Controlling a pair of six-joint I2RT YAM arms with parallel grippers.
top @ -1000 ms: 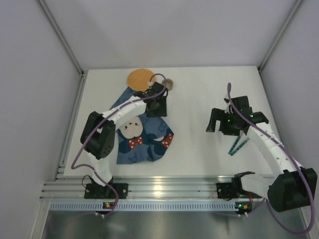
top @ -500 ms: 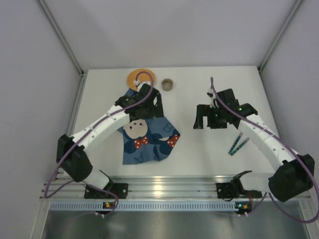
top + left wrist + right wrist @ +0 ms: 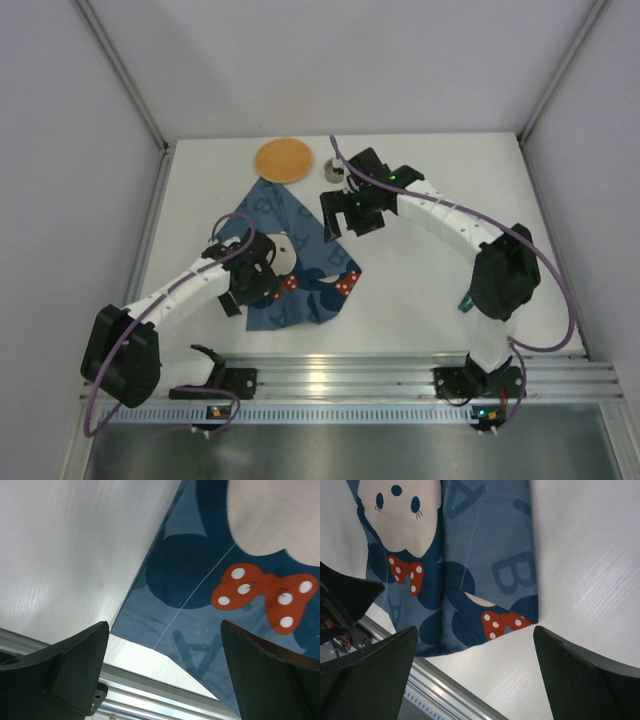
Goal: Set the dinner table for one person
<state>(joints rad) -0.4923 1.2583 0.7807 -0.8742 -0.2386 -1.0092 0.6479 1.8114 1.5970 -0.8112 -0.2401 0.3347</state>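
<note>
A: Both arms have moved since a second ago, yes?

B: Yes. The left end effector (image 3: pixel 247 293) came back from the far end of the cloth (image 3: pixel 310 275) toward the near edge of the tabletop (image 3: pixel 410 300). The right end effector (image 3: pixel 345 224) swung from the right side to the middle, over the far right part of the cloth.

A: How do the jaws stand?

B: Both are wide apart and hold nothing. Each wrist view shows only blue cloth, white surface and some metal rail between the fingers.

A: And the tabletop itself?

B: It is the big white surface under everything, with rails along its near edge. The cloth lies on its left half. An orange disc (image 3: pixel 283 159) and a small cup (image 3: pixel 335 168) sit near the far edge, just beside each other.
</note>
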